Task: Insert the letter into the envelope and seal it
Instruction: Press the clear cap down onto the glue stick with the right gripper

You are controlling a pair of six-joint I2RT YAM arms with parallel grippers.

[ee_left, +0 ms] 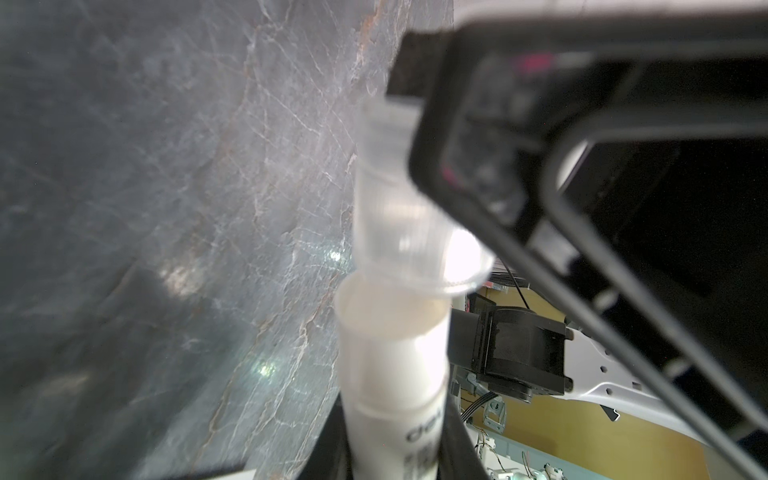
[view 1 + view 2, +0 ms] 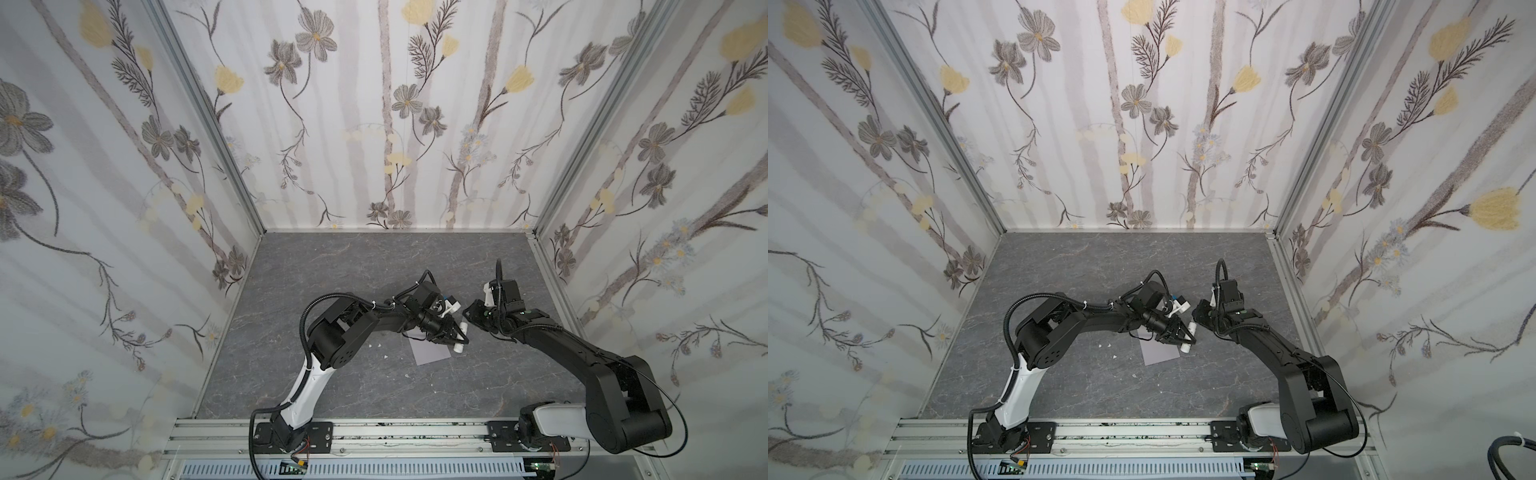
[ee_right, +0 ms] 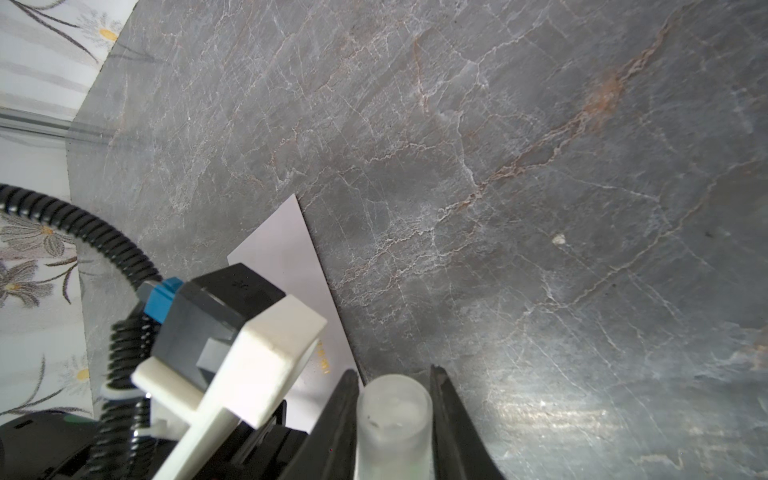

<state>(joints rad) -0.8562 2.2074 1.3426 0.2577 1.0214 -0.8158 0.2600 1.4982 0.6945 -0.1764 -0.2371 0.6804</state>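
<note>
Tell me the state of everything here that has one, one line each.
glue stick tube: uncapped, clamped in the left gripper.
cap: off the tube, gripped by the right gripper, its mouth close to the tube's open end.
envelope: flat on the table, partly hidden by the left gripper; flap not visible.
letter: not visible.

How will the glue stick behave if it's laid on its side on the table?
Likely rolls: the glue stick is a smooth round tube, and the table looks flat and polished. Probably stiff and light; it shows no bending where it is clamped. Its cap appears to be off, so the open end may smear.
</note>
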